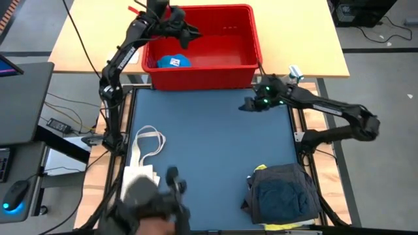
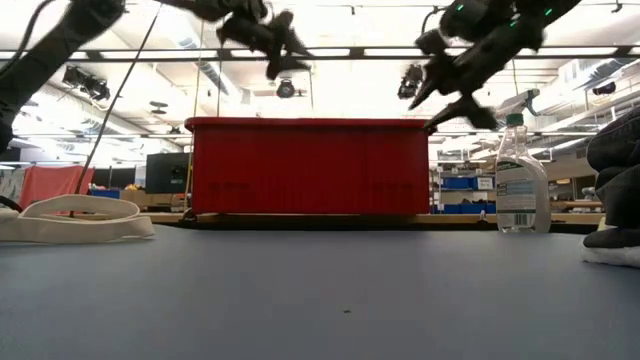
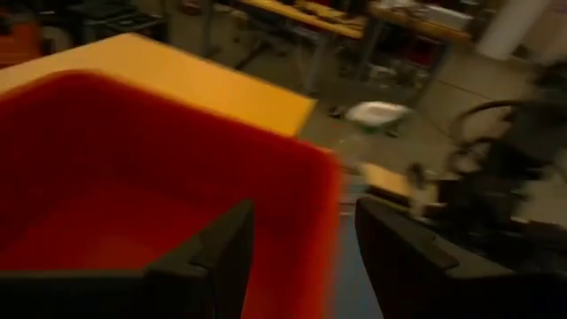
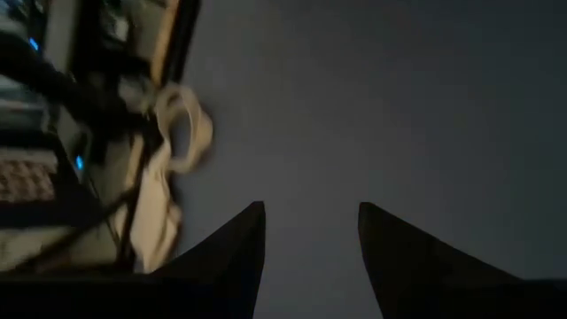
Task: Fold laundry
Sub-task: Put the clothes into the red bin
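Note:
The laundry [image 1: 282, 192] lies in a pile at the table's near right corner. It is a large dark grey garment with a dark navy piece on top and bright yellow cloth [image 1: 260, 168] showing at its edge. In the low view the pile [image 2: 618, 160] has a white layer [image 2: 612, 255] at its foot. My left gripper [image 1: 188, 35] [image 3: 306, 208] hovers open above the red bin [image 1: 245, 72], over its interior. My right gripper [image 1: 247, 104] [image 4: 310, 208] hangs open in the air over the table's far right part, near the bin's front wall. Neither touches cloth.
A small blue object [image 1: 174, 62] lies inside the red bin. A spray bottle [image 2: 521, 180] stands beside the bin's right end. A cream tote bag [image 1: 145, 149] lies at the table's left. A dark blurred shape [image 1: 157, 203] covers the near left edge.

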